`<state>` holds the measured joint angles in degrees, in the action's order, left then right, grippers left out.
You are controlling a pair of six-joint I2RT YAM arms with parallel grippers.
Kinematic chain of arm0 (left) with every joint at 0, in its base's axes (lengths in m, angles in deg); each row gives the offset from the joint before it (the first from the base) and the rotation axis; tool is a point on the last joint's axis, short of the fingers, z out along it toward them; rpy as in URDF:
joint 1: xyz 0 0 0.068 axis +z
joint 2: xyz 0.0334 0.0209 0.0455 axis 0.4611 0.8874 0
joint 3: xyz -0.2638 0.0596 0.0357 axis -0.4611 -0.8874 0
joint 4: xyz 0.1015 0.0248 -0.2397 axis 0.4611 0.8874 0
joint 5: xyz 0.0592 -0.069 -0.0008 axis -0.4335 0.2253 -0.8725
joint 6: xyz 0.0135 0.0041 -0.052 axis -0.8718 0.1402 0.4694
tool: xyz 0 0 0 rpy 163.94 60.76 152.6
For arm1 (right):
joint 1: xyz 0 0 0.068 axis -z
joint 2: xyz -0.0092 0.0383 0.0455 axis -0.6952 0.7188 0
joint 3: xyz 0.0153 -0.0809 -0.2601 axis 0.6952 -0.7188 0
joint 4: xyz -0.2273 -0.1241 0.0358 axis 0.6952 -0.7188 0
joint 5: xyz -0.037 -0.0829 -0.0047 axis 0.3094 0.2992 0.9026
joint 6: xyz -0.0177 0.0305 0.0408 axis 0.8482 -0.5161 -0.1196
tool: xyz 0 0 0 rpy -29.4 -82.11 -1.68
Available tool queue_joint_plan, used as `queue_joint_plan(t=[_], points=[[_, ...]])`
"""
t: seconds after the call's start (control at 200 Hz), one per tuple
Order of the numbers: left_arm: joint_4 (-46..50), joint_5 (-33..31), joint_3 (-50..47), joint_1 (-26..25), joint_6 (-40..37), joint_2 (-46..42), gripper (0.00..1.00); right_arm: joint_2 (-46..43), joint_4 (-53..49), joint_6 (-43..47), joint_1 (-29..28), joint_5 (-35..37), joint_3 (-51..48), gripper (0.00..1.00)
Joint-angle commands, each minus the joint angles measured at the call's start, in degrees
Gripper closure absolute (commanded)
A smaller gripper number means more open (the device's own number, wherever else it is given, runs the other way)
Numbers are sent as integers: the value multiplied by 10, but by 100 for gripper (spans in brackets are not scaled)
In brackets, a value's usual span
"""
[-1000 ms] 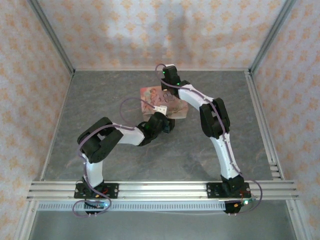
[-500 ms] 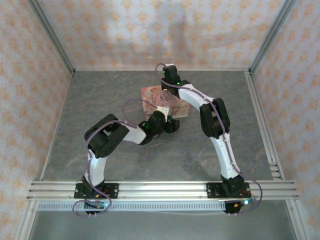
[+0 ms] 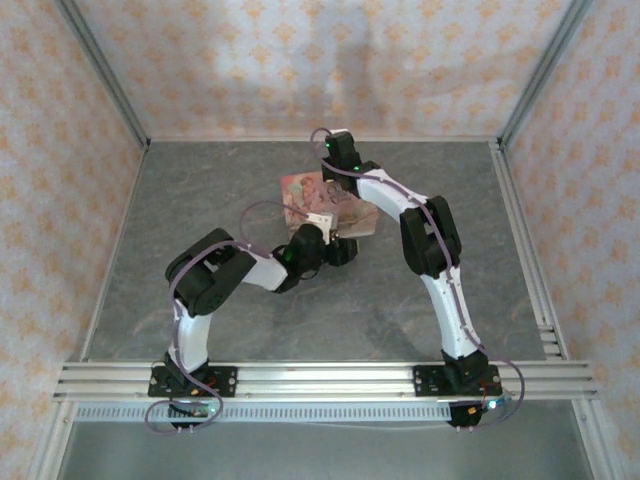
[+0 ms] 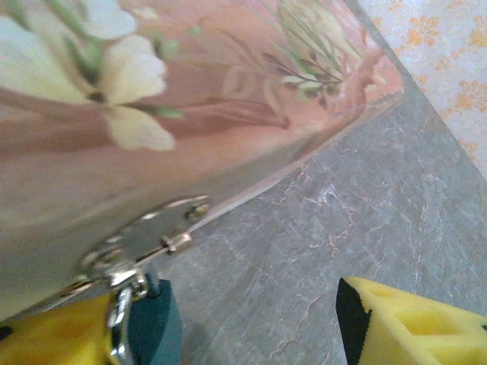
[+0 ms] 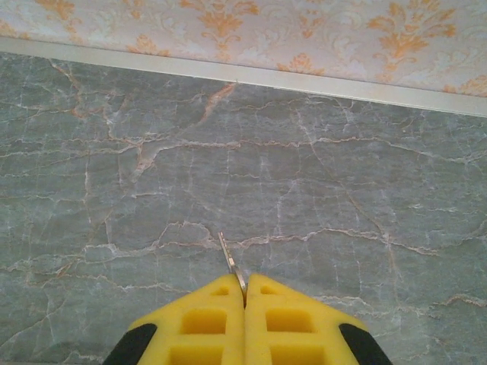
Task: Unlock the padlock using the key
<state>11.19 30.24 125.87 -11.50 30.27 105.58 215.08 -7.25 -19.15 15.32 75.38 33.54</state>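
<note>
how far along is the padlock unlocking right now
Done: the right gripper is shut on the key, with the blade poking out in front. In hand: the left gripper is open, with the padlock between its fingers, hanging from the hasp of the pink box. Left: insert the key, turn it, open the lock.

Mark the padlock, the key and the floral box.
padlock (image 4: 156,331): left wrist view, on its blue body.
key (image 5: 230,262): right wrist view, on its exposed blade.
floral box (image 4: 228,84): left wrist view, on its pink wall.
</note>
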Motion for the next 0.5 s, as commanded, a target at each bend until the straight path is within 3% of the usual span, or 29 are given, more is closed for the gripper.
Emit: queue_joint_plan(t=[0.0, 0.275, 0.495], points=[[-40, -45, -16, 26, 21, -36, 33, 15, -111, 0, -25, -36, -37, 100], [-23, -39, -49, 30, 25, -69, 34, 16, -113, -1, -26, -36, -33, 100], [-11, -20, -30, 35, 28, -56, 51, 15, -113, 0, -31, -37, -34, 100]])
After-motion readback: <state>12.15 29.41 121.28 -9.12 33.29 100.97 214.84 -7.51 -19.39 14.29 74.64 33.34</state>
